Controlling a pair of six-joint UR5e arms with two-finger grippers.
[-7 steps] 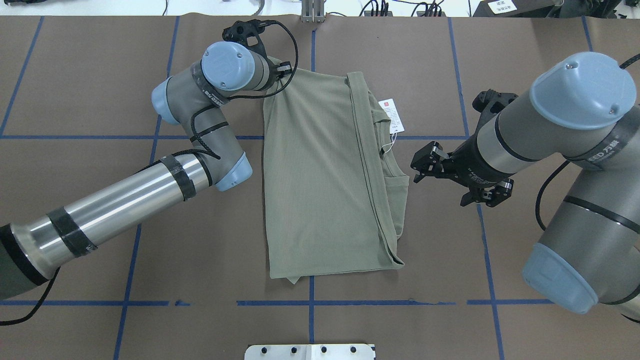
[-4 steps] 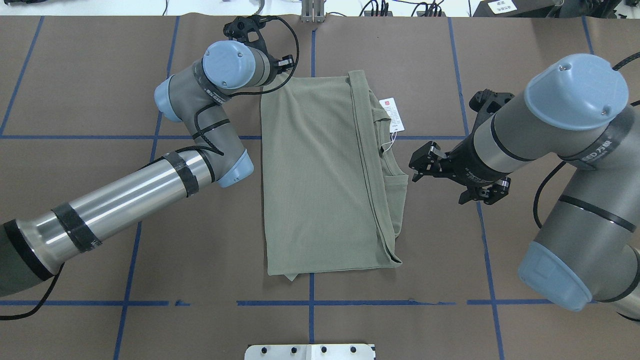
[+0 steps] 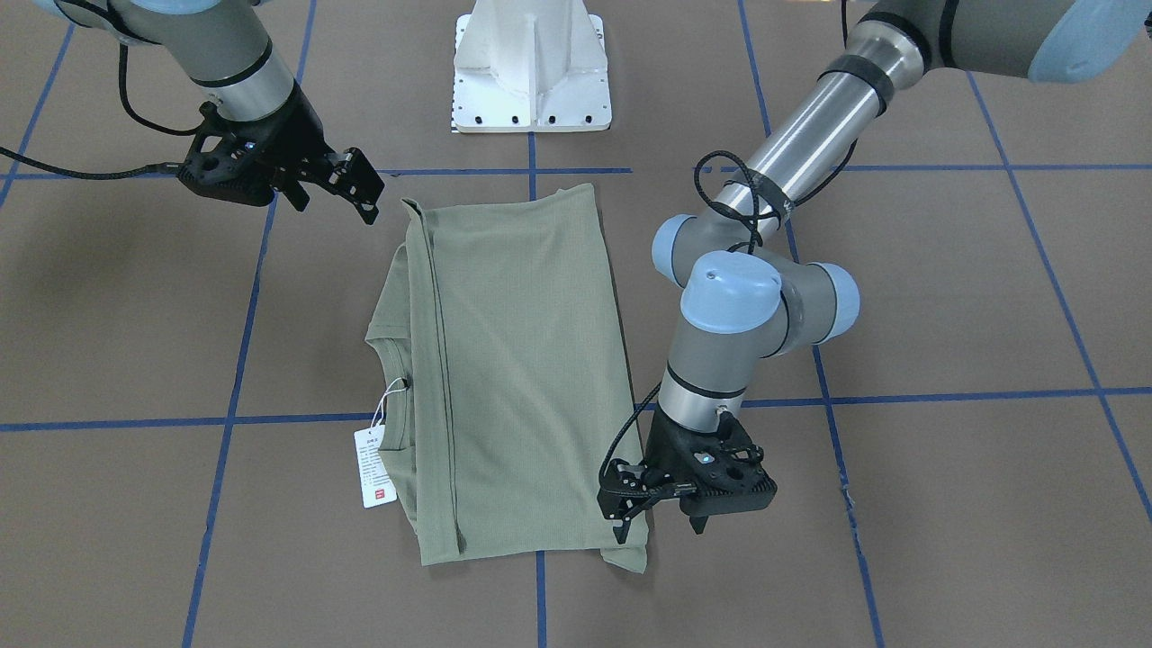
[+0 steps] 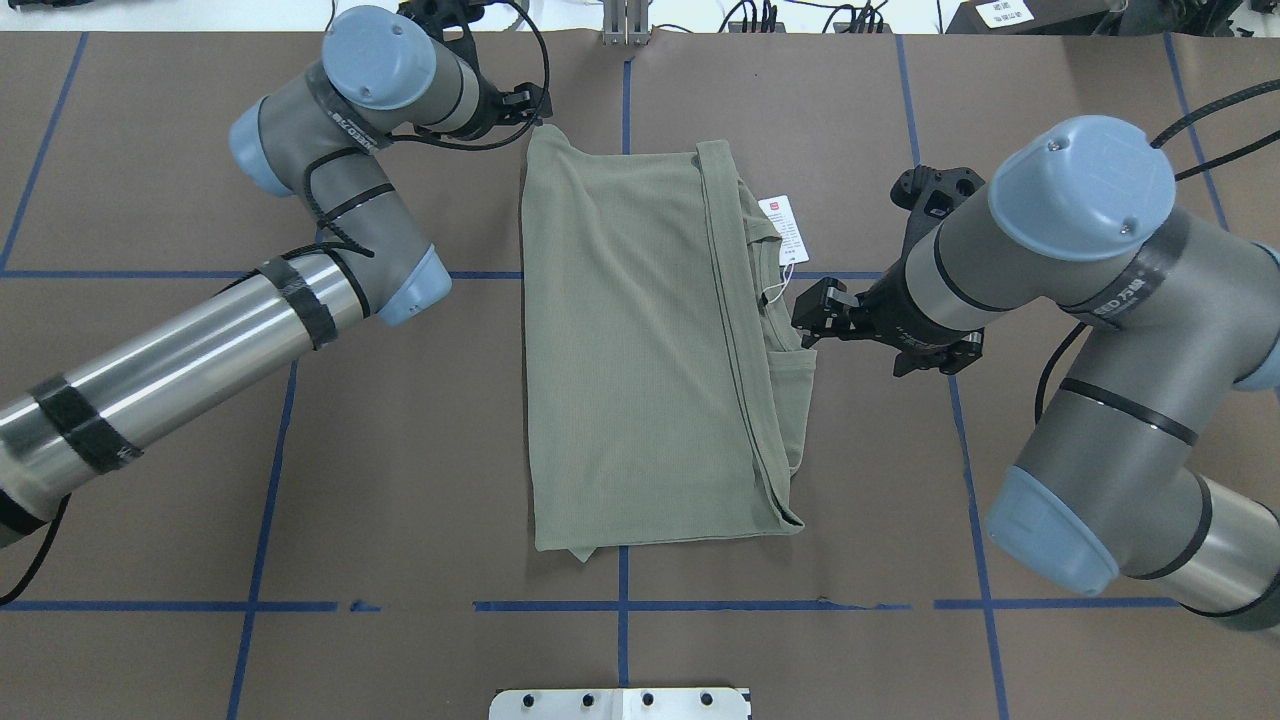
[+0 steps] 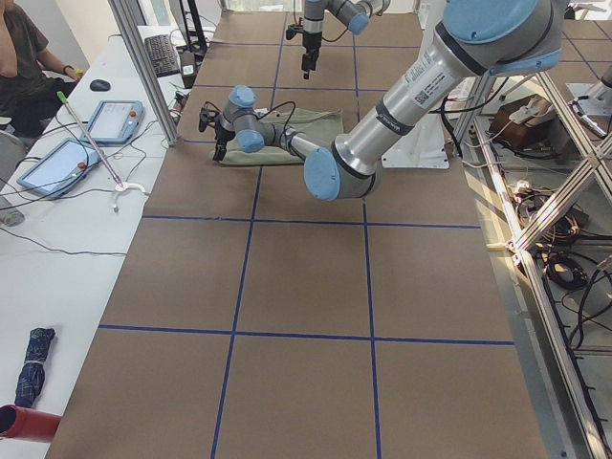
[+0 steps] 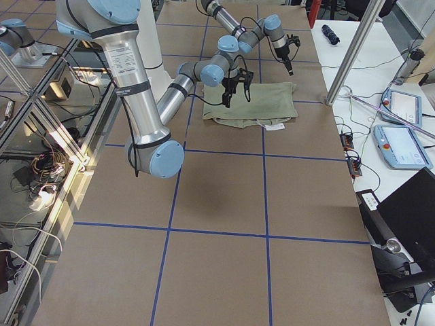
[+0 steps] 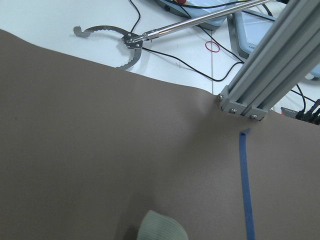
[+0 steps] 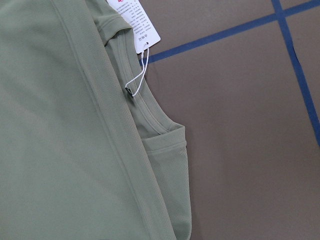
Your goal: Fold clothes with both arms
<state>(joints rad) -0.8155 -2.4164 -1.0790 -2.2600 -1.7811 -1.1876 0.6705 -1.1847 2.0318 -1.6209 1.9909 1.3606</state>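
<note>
Brown, blue-taped table [image 4: 400,450] under folded green shirt [image 4: 640,350].

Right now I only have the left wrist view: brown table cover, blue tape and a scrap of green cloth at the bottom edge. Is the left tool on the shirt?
Observer: The left tool is raised near the far left corner of the shirt. It is open, not shut on the cloth.
Operator: And the right tool?
Observer: The right tool is by the collar edge, jaws apart, gripping nothing.
Operator: How is the shirt lying?
Observer: Flat and folded lengthwise, with a white hang tag sticking out on the collar side.
</note>
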